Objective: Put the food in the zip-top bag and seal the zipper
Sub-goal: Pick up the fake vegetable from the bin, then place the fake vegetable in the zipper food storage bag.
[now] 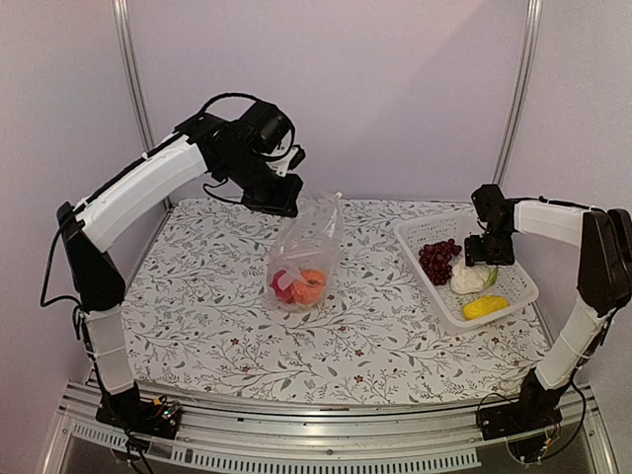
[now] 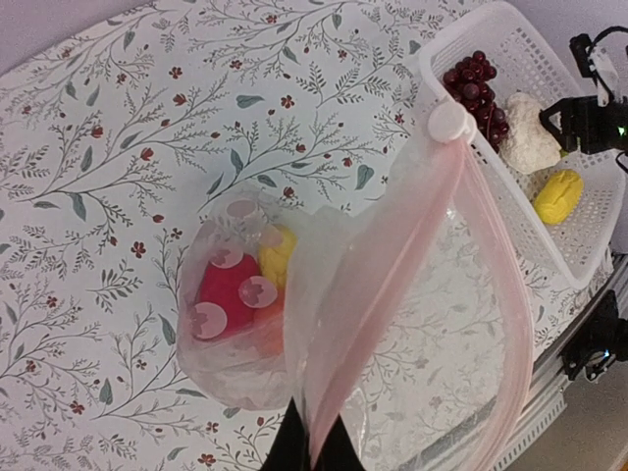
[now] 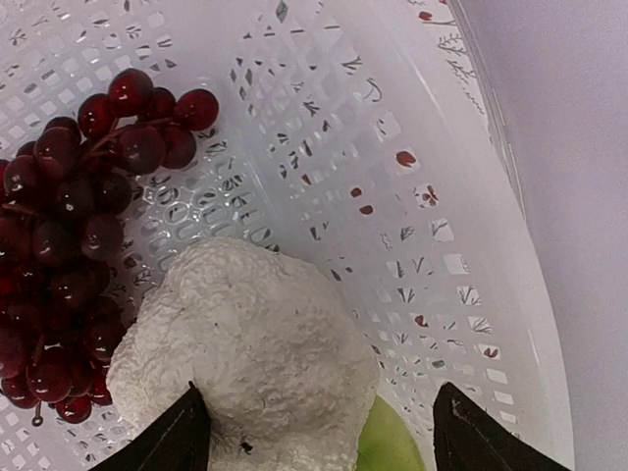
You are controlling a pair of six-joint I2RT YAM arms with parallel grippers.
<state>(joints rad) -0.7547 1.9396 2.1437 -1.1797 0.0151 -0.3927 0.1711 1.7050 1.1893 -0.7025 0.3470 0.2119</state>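
The clear zip-top bag (image 1: 308, 247) hangs at the table's middle, lifted by its mouth edge. My left gripper (image 2: 312, 446) is shut on that edge, beside the pink zipper strip (image 2: 392, 285) with its white slider (image 2: 450, 120). Inside the bag lie a red pepper (image 2: 228, 289), a yellow piece (image 2: 277, 253) and an orange fruit (image 1: 311, 284). My right gripper (image 3: 319, 432) is open over the white cauliflower (image 3: 245, 348) in the basket, one finger touching its left side. The dark grape bunch (image 3: 74, 226) lies left of the cauliflower. A yellow piece (image 1: 484, 307) lies at the basket's near end.
The white mesh basket (image 1: 521, 286) stands at the table's right side, close to the right arm. The floral tablecloth (image 1: 197, 316) covers the table. A metal rail (image 1: 316, 434) runs along the near edge.
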